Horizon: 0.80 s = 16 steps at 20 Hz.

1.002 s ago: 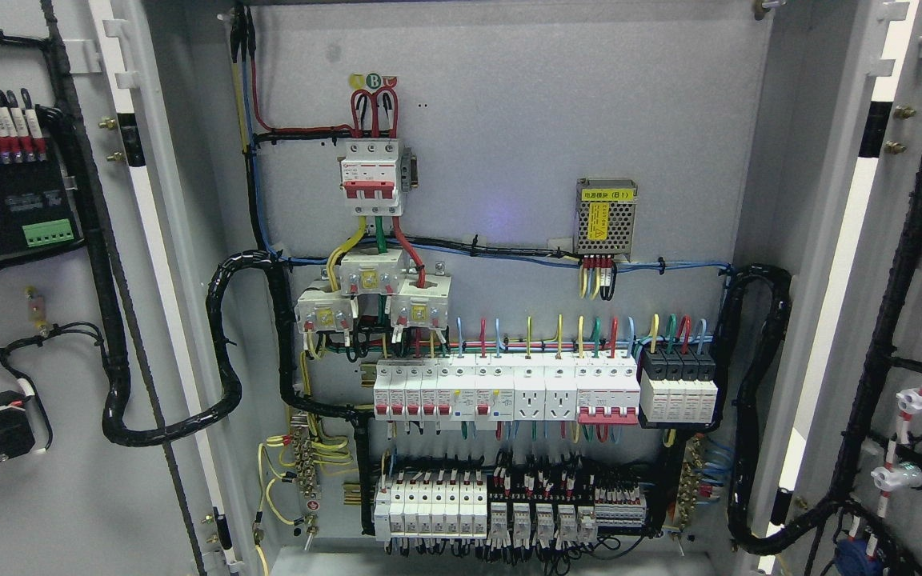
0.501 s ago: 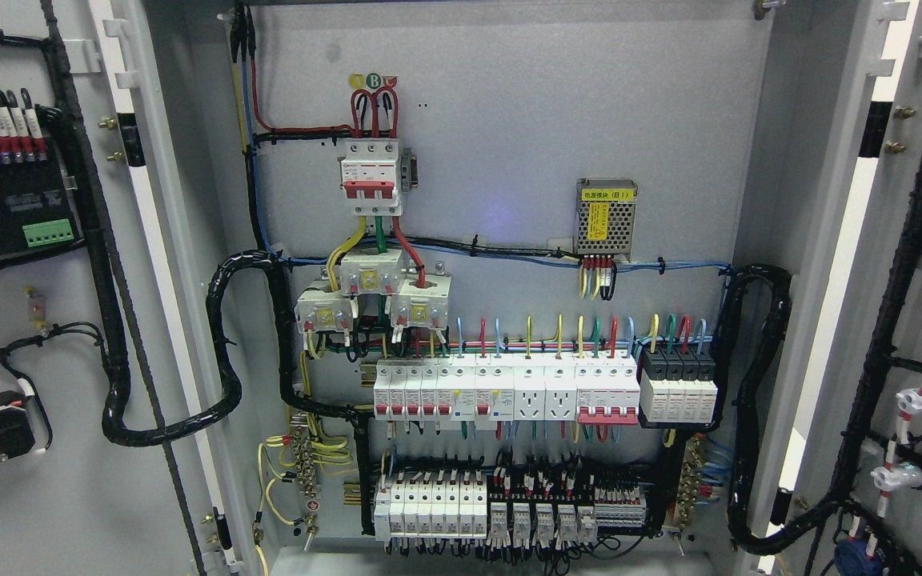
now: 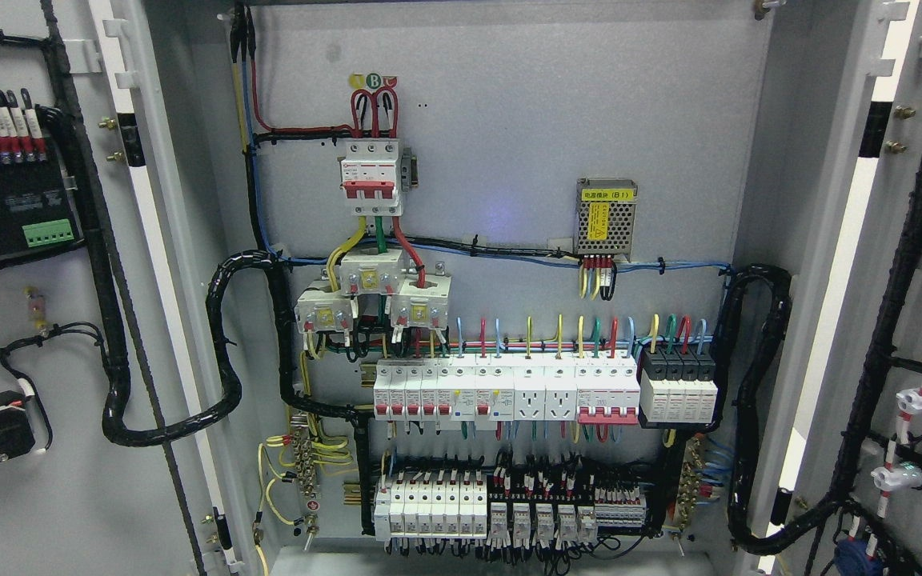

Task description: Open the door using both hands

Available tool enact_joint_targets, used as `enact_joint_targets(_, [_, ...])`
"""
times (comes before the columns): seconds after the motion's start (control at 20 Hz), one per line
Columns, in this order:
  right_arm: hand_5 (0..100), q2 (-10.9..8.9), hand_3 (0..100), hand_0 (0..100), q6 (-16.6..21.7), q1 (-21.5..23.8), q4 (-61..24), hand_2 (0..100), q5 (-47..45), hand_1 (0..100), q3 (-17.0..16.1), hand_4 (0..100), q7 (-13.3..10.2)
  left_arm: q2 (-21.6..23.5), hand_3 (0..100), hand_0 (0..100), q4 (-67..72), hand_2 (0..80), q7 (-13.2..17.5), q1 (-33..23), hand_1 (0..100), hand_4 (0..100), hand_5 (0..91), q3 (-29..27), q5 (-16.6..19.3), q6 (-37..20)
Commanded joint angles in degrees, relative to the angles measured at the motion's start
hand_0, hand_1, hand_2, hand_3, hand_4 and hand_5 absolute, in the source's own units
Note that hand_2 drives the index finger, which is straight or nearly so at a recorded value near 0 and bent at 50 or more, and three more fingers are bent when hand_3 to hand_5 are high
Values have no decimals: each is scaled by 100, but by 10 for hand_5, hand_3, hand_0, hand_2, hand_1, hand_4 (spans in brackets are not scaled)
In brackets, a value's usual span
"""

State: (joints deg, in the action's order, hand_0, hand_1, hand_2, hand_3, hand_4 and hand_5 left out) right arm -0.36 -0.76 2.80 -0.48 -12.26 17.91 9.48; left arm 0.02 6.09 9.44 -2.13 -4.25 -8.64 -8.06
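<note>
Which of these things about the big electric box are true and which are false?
1. Both cabinet doors, the left door and the right door, stand open. True.
2. A robot hand is holding the left door. False: no hand is in view.
3. The three-pole breaker near the top has a red switch bar. True.
4. The small power supply carries a blue label. False: its label is yellow.
5. Two white sockets sit in the middle breaker row. True.

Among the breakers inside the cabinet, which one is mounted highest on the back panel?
The three-pole breaker with the red handle, alone near the top left under the looped red wires. All other breakers sit lower, in the middle row and the bottom row.
</note>
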Motion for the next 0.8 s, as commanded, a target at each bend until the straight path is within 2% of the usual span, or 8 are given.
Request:
enact_joint_targets(0.0, [0,141,0,383,-3,10,-119,0,4,0,11,0,1,-196,0,0,-29,0,-4,2,0,0,0,-14,3,6])
enact_joint_targets(0.75, [0,141,0,383,-3,10,-119,0,4,0,11,0,10,-196,0,0,-29,0,-4,2,0,0,0,-14,3,-3])
